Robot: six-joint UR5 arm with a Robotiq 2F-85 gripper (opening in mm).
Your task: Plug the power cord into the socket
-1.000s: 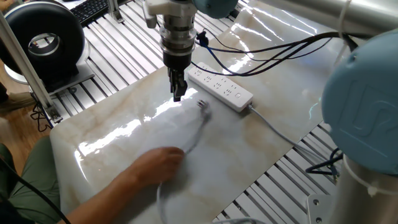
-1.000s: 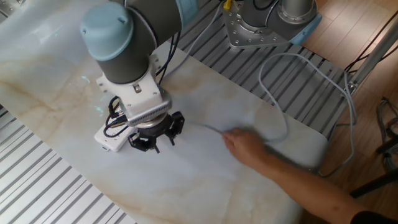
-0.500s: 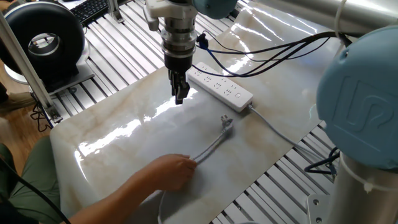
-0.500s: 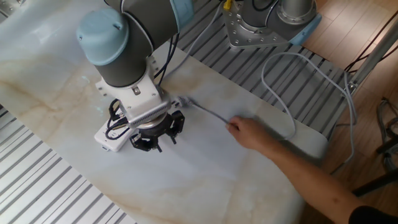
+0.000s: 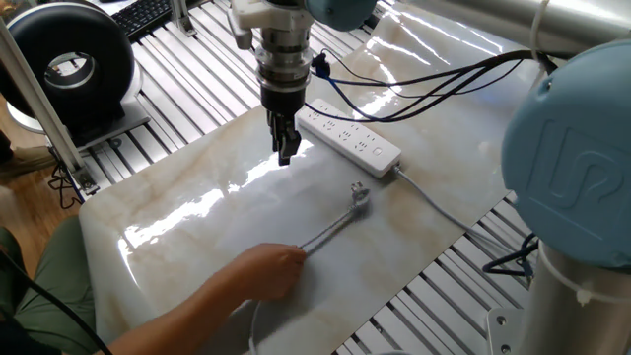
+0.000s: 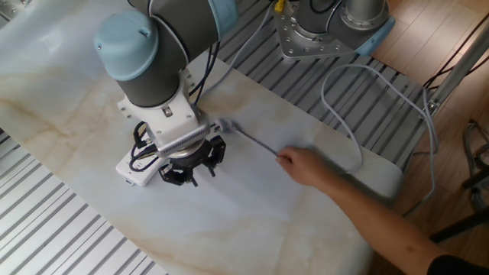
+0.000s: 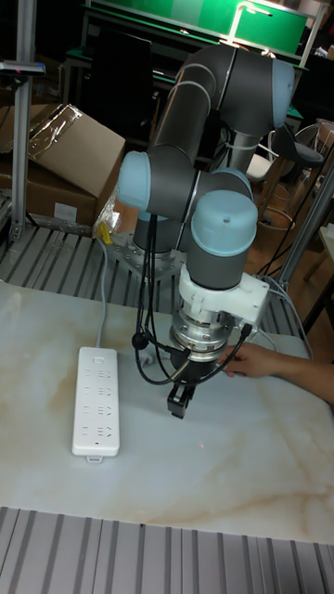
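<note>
Tabletop (image 5: 197,207) of pale marble carries the socket (image 5: 350,139), part hidden by the arm in the other fixed view. The power cord (image 5: 330,229) lies near it, its plug not touching, its middle under a person's hand (image 5: 264,271). The robot hand (image 5: 285,150) hangs empty, fingers about half open. No writing is legible.

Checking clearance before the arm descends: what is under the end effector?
Only bare marble table shows beneath the end effector. The power strip lies beside it, the plug farther off. In the other fixed view the arm covers that spot.
</note>
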